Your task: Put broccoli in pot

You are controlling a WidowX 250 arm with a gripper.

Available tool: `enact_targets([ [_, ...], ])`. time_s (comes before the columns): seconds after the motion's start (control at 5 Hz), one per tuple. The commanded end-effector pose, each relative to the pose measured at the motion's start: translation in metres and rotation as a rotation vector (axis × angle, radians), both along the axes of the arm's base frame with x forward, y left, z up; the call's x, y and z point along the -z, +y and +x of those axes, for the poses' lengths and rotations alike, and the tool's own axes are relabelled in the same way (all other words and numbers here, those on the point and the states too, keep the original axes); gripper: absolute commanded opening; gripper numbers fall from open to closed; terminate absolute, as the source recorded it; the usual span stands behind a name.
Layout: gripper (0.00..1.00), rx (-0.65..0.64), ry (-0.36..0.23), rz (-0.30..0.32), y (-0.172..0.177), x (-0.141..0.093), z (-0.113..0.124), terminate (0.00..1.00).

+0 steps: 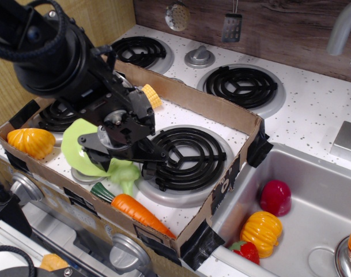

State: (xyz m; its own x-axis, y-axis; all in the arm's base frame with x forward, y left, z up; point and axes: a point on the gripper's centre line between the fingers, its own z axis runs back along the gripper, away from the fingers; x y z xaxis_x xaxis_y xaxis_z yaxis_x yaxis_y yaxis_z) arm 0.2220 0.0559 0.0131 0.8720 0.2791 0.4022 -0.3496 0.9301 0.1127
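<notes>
1. The claw (124, 167) is hanging low over the front of the stove surface (192, 118), with its dark fingers standing apart on either side of the broccoli (124, 173); whether they are touching it cannot be told.
2. The broccoli is sitting directly under the claw, between the fingers, with its pale-green head partly hidden by the claw body.
3. Judged handling: it is looking like a light, rigid plastic toy with a smooth skin, so slipping is the main risk rather than crushing.
4. Judged hold: the lumpy head is offering the widest purchase; the short thick stalk is narrower and likelier to pivot.
5. The green plate (77, 147) is lying just left of the claw, and the carrot (142, 214) just in front of and below it.
6. No pot is showing anywhere in view; the drop point cannot be confirmed.
</notes>
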Motion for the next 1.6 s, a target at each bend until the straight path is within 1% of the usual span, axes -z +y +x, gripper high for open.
enact_targets([
  [0.0,1.00,-0.007,0.028,0.007,-0.004,0.001,0.002,0.00],
  [0.2,0.00,-0.005,0.030,0.015,-0.004,-0.002,0.003,0.00],
  [0.4,0.00,0.012,0.041,0.028,-0.003,-0.011,0.007,0.00],
  [0.8,0.00,0.048,0.035,0.103,0.004,-0.037,0.021,0.00],
  [1.0,0.00,0.061,0.043,0.111,0.006,-0.054,0.028,0.00],
  [1.2,0.00,0.093,0.046,0.117,0.008,-0.057,0.039,0.00],
  [1.4,0.00,0.134,0.058,0.142,0.011,-0.071,0.053,0.00],
])
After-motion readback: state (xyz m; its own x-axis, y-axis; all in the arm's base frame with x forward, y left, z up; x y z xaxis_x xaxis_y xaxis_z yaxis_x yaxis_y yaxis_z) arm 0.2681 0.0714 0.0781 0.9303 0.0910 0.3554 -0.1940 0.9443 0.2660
